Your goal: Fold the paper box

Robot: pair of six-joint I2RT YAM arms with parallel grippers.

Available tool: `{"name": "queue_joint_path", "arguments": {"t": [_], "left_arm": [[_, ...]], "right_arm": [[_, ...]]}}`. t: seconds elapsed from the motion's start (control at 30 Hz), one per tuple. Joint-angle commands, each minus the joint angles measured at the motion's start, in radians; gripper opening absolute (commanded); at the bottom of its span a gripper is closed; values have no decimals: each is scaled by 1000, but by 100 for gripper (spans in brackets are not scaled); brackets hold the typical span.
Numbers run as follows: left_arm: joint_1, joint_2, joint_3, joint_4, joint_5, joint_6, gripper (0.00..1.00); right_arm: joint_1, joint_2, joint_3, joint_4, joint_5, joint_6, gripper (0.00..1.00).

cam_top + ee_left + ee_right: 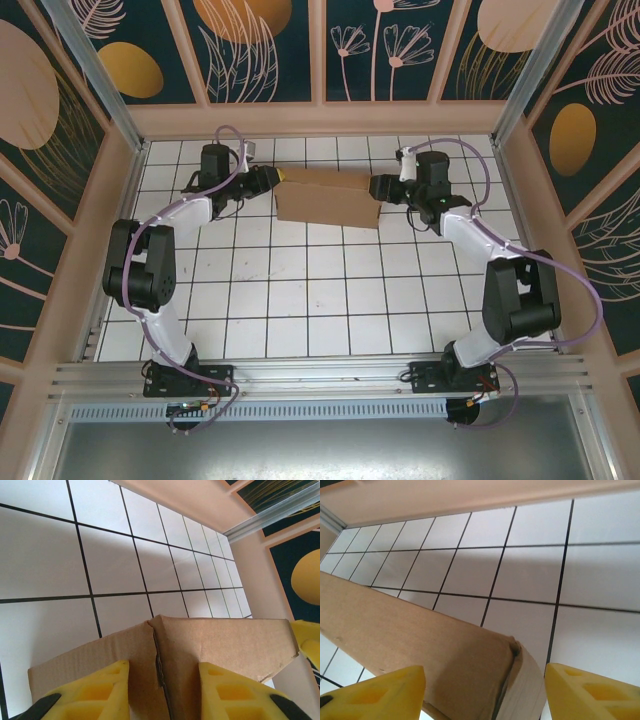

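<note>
The paper box is brown cardboard lying on the white tiled table at the back centre. My left gripper is at its left end. In the left wrist view the yellow fingers sit on either side of a box corner seam, and cardboard fills the narrow gap between them, so the left gripper looks shut on the box. My right gripper is at the box's right end. It is open in the right wrist view, straddling the box's end corner, with bare tile showing beside the right finger.
The back wall runs close behind the box. Side walls and metal posts enclose the table. White tiles lie bare in front of the box, between the two arms.
</note>
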Motion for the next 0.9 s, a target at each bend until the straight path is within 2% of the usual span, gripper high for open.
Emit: {"name": "queue_joint_path", "arguments": {"t": [0.0,0.17,0.33,0.4,0.5,0.7,0.87], "left_arm": [[-13,83,-42,-249,-52,62,21],[-13,86,-29,-269,-46,81,22],[-15,81,-18,-286,-38,98,22],[-14,76,-17,-293,-39,106,22],[-14,72,-20,-298,-36,112,22],[-15,63,-29,-291,-26,108,23],[-14,57,-33,-287,-22,111,23]], "right_arm": [[10,-68,32,39,17,-153,66],[15,-58,84,14,-121,-375,67],[34,4,196,-169,-292,-679,79],[39,49,258,-268,-306,-813,86],[42,126,363,-401,-316,-946,90],[75,292,559,-622,-337,-1098,91],[91,414,710,-782,-319,-1151,88]]}}
